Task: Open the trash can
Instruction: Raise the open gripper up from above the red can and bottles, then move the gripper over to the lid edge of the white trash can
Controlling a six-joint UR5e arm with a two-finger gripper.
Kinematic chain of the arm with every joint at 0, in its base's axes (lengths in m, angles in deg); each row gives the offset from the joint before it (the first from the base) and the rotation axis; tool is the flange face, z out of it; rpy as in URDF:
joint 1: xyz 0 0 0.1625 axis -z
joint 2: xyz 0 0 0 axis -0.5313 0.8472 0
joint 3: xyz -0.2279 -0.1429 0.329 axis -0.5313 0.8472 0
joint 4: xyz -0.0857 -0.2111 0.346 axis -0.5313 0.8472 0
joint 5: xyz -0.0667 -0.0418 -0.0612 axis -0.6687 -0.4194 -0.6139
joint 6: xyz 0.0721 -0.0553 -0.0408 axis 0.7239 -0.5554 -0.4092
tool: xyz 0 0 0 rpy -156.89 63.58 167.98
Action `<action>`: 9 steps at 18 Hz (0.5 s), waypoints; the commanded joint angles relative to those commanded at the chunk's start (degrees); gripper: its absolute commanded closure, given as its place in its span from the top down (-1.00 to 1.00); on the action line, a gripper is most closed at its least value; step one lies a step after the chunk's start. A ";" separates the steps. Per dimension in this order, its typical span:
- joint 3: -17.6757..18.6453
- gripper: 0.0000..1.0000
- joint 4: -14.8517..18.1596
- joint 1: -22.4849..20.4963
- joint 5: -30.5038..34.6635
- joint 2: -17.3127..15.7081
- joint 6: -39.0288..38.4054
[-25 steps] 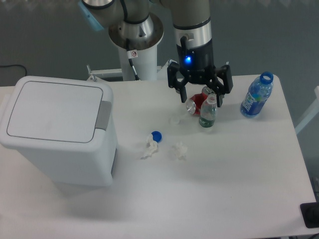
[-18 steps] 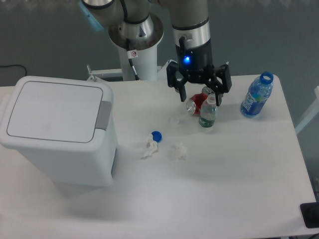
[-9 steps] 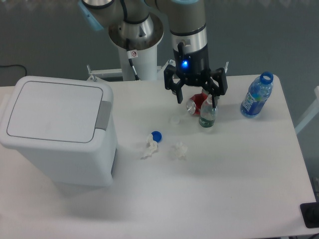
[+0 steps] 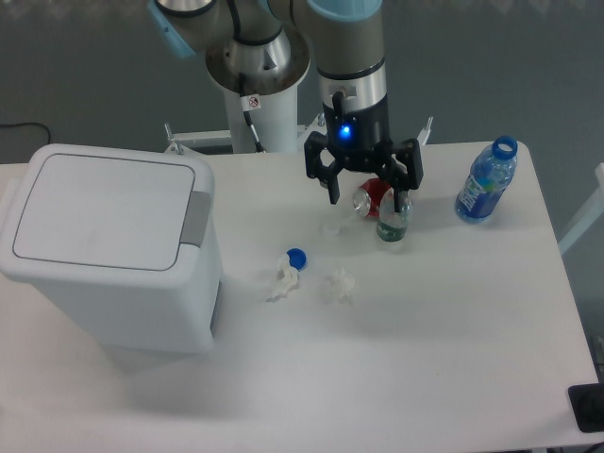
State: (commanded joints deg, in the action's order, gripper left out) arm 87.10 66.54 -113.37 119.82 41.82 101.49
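The trash can (image 4: 109, 247) is a large boxy white bin at the left of the table. Its flat lid is shut and the grey push-button tab (image 4: 196, 217) sits on the lid's right edge. My gripper (image 4: 368, 196) hangs open and empty over the back middle of the table, well to the right of the bin. Its black fingers (image 4: 332, 187) hang high above the table without touching anything.
A red can (image 4: 370, 198) lies under the gripper, with a small clear bottle (image 4: 394, 223) upright beside it. A blue bottle (image 4: 485, 182) stands at the back right. A blue cap (image 4: 296, 257) and two crumpled paper bits (image 4: 282, 280) lie mid-table.
The gripper has drifted a little to the left, toward the bin side, and stayed open. The trash can and the small objects have not moved.
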 joint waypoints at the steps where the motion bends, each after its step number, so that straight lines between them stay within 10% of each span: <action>1: -0.53 0.19 0.00 0.17 0.00 0.09 -0.79; 9: -3.51 -0.15 0.18 3.51 -1.14 0.18 -13.17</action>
State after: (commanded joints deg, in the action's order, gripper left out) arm 83.58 66.72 -109.85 118.68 42.00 88.32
